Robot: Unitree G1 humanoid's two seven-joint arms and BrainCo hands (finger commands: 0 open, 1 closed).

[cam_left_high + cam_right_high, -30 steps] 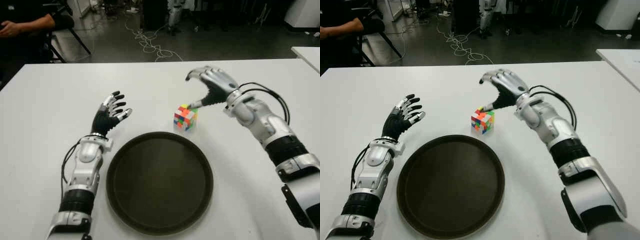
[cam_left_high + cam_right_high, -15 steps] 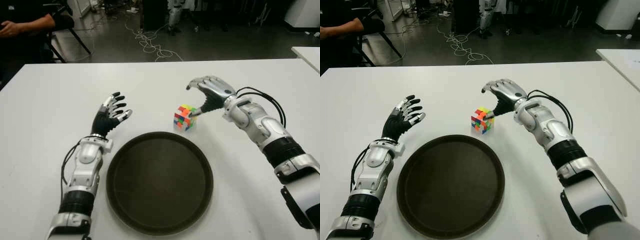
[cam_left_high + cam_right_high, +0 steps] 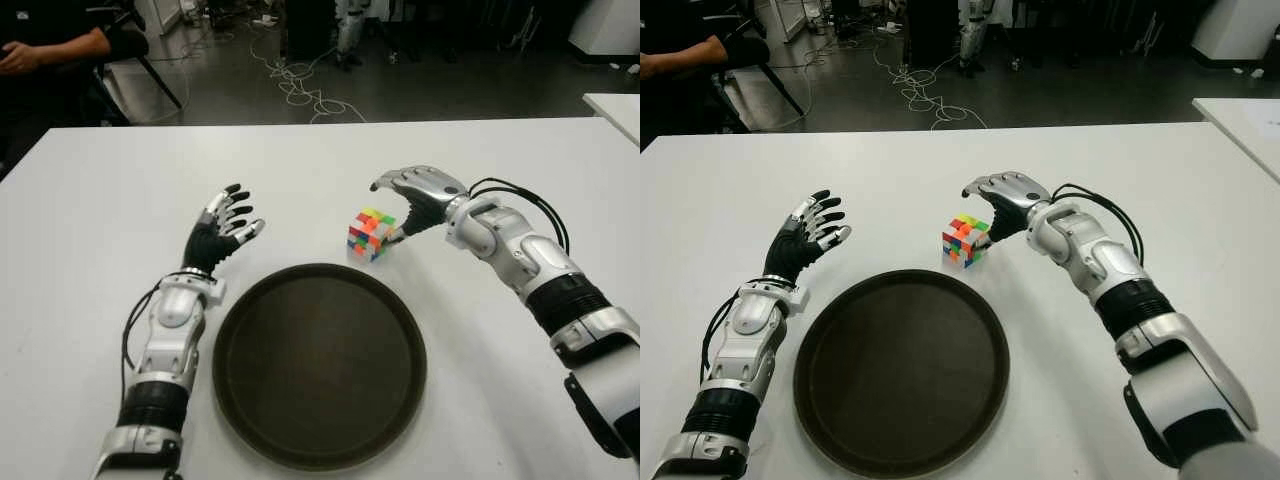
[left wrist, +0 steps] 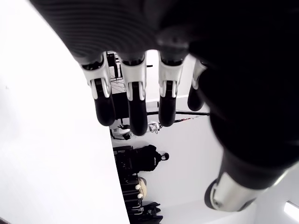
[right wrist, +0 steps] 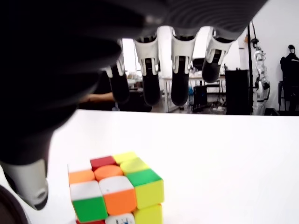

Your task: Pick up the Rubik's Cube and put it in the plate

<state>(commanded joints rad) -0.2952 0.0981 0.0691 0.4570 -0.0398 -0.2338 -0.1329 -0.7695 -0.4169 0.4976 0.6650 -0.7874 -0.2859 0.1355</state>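
The Rubik's Cube stands on the white table, just beyond the far right rim of the dark round plate. My right hand hovers over the cube from the right, its fingers spread above the top face and the thumb tip low beside the cube's right side. In the right wrist view the cube sits under the open palm, ungrasped. My left hand is open with fingers spread, left of the plate's far edge.
A person's arm shows at the far left beyond the table. Cables lie on the floor past the far edge. A second white table corner is at the right.
My right hand has lowered and come closer over the cube, the thumb sliding down its right side. The cube, plate and left hand have not moved.
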